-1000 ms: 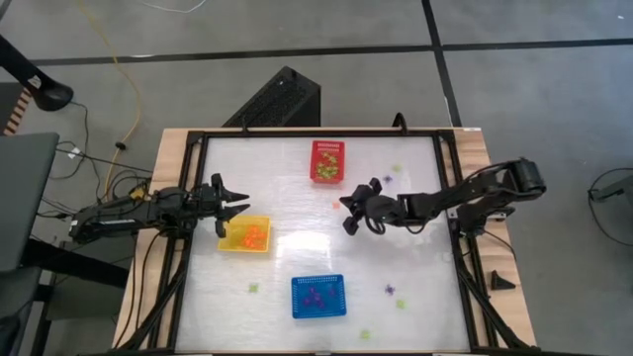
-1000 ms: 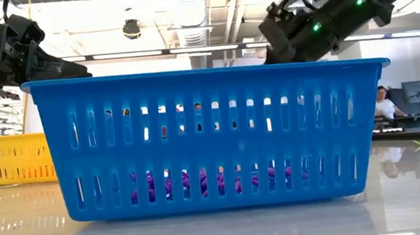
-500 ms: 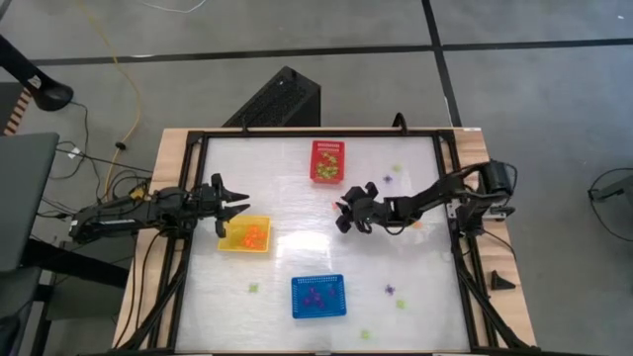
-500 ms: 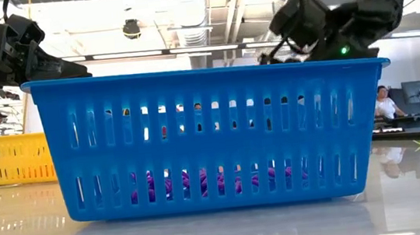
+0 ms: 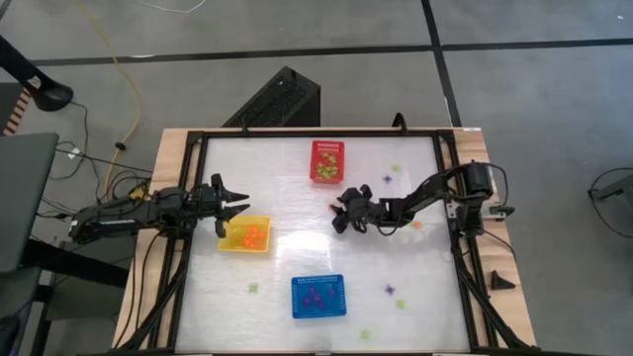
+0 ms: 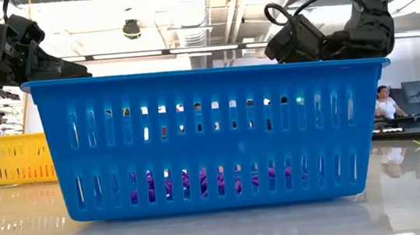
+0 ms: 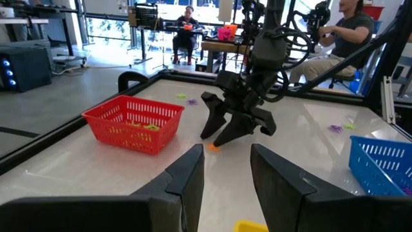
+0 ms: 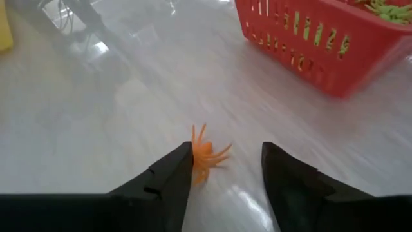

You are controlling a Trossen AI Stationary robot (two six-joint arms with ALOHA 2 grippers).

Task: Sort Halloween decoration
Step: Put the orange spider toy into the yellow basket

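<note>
Nearest you in the low view stands the blue basket (image 6: pixel 214 138), with purple trinkets (image 6: pixel 201 182) lying on its floor. Beside it, farther back, sits the yellow basket (image 5: pixel 246 235), holding orange trinkets (image 5: pixel 251 235). Your left end effector (image 5: pixel 238 209) hangs well above that basket's rim with its fingers parted and nothing between them. Toward the middle of the bench (image 5: pixel 297 188) your right end effector (image 8: pixel 222 169) is low over the surface, fingers spread apart, and a small orange spider (image 8: pixel 206 154) lies on the bench between the fingertips, close to one finger; you cannot tell whether it touches. Beyond it sits the red basket (image 5: pixel 328 161) with light green trinkets (image 8: pixel 386 9) inside. Loose purple and green pieces (image 5: pixel 395 294) lie scattered over the bench on the right arm's side.
</note>
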